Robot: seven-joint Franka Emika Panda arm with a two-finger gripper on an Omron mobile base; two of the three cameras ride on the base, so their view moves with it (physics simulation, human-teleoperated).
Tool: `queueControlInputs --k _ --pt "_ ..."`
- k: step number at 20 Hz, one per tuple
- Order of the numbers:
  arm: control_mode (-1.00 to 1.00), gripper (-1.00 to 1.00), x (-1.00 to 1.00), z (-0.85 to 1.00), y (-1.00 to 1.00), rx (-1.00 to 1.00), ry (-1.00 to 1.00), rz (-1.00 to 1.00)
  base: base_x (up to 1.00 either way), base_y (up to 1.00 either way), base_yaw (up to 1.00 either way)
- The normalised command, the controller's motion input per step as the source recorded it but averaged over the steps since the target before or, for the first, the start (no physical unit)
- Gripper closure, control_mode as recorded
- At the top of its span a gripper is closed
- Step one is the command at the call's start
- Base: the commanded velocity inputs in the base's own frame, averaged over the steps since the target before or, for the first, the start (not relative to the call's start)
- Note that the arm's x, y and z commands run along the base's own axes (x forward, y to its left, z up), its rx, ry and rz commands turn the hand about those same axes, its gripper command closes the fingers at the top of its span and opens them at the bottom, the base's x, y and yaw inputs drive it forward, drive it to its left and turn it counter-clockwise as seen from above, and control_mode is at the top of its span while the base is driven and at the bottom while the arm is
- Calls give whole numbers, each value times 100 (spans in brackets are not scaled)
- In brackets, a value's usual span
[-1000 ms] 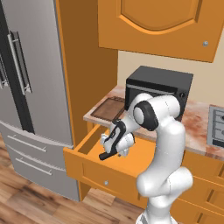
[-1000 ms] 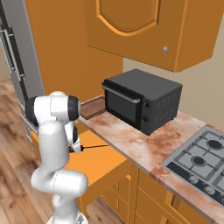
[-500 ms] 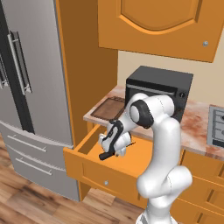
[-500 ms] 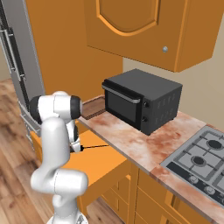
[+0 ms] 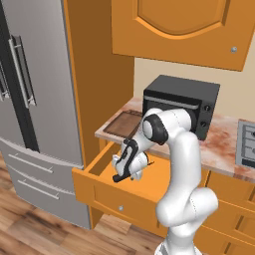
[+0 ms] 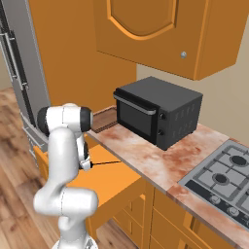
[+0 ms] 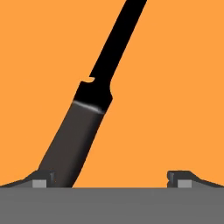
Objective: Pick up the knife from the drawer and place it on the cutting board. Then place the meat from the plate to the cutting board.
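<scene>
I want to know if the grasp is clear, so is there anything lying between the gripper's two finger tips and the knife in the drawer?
No. In the hand view the knife lies on the bare orange drawer floor, its handle beside one tip of the open gripper.

Matt wood, brushed steel and mottled stone

The drawer [image 5: 107, 191] is smooth, flat orange wood; the knife [image 7: 89, 111] is black with a dull sheen on its handle; the fridge [image 5: 35, 99] looks like brushed metal; the worktop [image 6: 160, 168] is mottled reddish stone; the microwave [image 6: 158, 116] is matt black.
</scene>
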Motion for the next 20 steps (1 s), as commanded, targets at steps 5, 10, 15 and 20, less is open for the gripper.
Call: queueControlInputs --k 5,10,15,20 --pt "-100 -100 26 -24 1 0 0 0 0 0 0" --pt "-100 -100 30 -22 0 0 0 0 0 0 0" --pt "-100 -100 31 -13 3 0 0 0 0 0 0" --pt "-100 -100 21 -11 10 0 0 0 0 0 0"
